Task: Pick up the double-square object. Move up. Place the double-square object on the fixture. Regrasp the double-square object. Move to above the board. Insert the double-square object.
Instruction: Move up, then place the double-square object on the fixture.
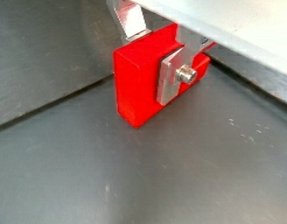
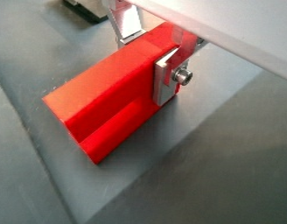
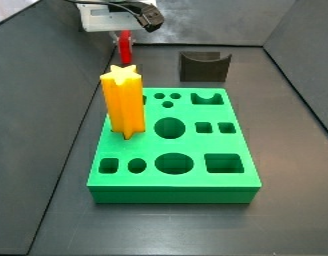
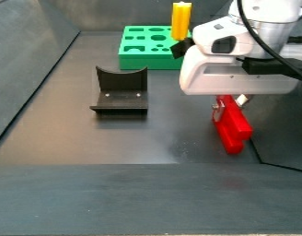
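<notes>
Nearest, the end effector (image 4: 227, 103) pinches the red double-square object (image 4: 232, 129) between its silver fingers (image 1: 171, 77), holding it tilted with its lower end at the grey bench (image 4: 141, 138). Further back sits the dark fixture (image 4: 119, 92), apart. Beyond lies the green board (image 4: 148, 45), carrying the yellow star (image 4: 180, 18).

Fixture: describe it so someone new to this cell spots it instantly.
Start from the green board with the yellow star standing in it. On the grey floor just off the board sits the fixture, apart from the end effector clamping the double-square object. It is the only near-black block, with a U-shaped notch on top.
</notes>
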Tool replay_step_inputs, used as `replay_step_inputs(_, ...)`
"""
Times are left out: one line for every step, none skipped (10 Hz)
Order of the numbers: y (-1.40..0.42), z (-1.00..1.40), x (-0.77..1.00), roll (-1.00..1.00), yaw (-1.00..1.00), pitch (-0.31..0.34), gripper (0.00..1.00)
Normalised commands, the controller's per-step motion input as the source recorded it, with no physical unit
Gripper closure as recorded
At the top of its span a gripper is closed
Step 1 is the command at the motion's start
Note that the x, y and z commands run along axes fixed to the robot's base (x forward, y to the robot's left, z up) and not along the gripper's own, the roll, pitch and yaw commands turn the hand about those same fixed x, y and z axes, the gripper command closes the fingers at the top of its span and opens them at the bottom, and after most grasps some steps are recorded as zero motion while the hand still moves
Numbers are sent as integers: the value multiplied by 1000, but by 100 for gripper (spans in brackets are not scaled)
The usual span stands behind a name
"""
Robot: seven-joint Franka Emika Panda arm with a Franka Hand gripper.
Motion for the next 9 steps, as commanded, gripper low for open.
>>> replay_step_inputs(62,799,-85,2,-48,32,100)
replay_step_inputs(39,724,-82,7,-55,31,100)
replay_step_inputs(23,621,-62,15,-48,31,100)
replay_step_inputs(18,500,-46,24,-39,42,100)
replay_step_inputs(14,326,-33,39,-29,54,100)
replay_step_inputs(11,235,-31,48,-27,58,100)
replay_step_inputs(0,1000,0,0,0,0,100)
replay_step_inputs(-3,1000,1,6,3,8,100)
replay_step_inputs(-2,1000,-9,8,1,27,100)
